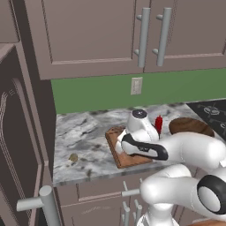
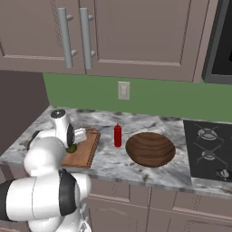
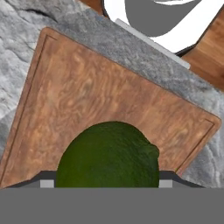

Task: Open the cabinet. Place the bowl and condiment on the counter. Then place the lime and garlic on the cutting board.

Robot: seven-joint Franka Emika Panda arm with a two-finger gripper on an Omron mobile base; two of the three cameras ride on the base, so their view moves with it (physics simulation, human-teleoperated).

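Lime (image 3: 108,155) sits between the fingers of the tool (image 3: 107,183), jaws wide around it, over the cutting board (image 3: 87,100); garlic (image 1: 73,157) lies left on the counter (image 1: 84,132)

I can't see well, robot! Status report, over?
Gripper around lime, over cutting board. Garlic waiting on counter. Nothing in the way.

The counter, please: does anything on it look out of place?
Only the garlic: it lies alone on the marble counter, left of the cutting board and apart from it. The condiment and bowl stand upright, with nothing spilled.
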